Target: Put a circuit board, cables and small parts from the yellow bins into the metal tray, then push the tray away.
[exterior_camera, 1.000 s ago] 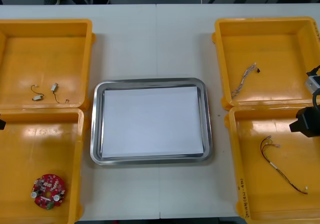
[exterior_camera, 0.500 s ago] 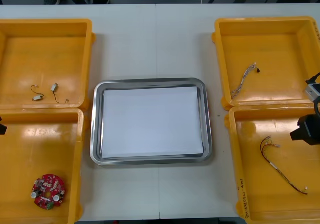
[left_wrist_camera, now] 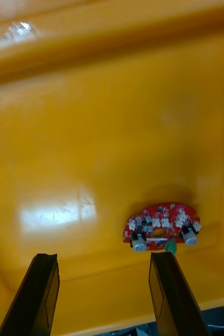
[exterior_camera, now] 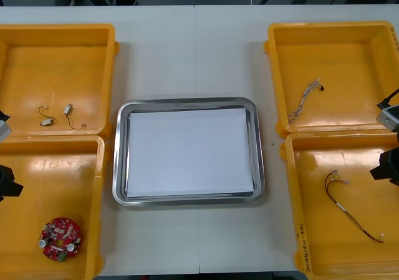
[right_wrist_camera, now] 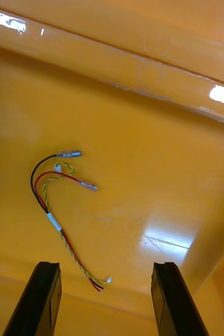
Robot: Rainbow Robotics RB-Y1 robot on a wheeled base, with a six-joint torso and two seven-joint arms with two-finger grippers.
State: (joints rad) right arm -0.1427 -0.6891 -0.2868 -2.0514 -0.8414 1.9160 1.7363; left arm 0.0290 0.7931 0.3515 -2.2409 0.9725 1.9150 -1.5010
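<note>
Left wrist view sets the circuit board on the floor of its yellow bin, just past the tips of the left claw. It lies off the claw's midline, nearer one finger, with its width running across the gap. That claw hangs over the bin, spread wide and empty, and would likely need a sideways shift before dropping. Opposite, the right claw hovers over the red and yellow cable, spread, holding nothing. The tray sits between.

I see smooth, glossy plastic on the yellow bins, glare on their floors. The metal tray has a polished rim and a matt white, paper-like inside. The counter looks matt.
</note>
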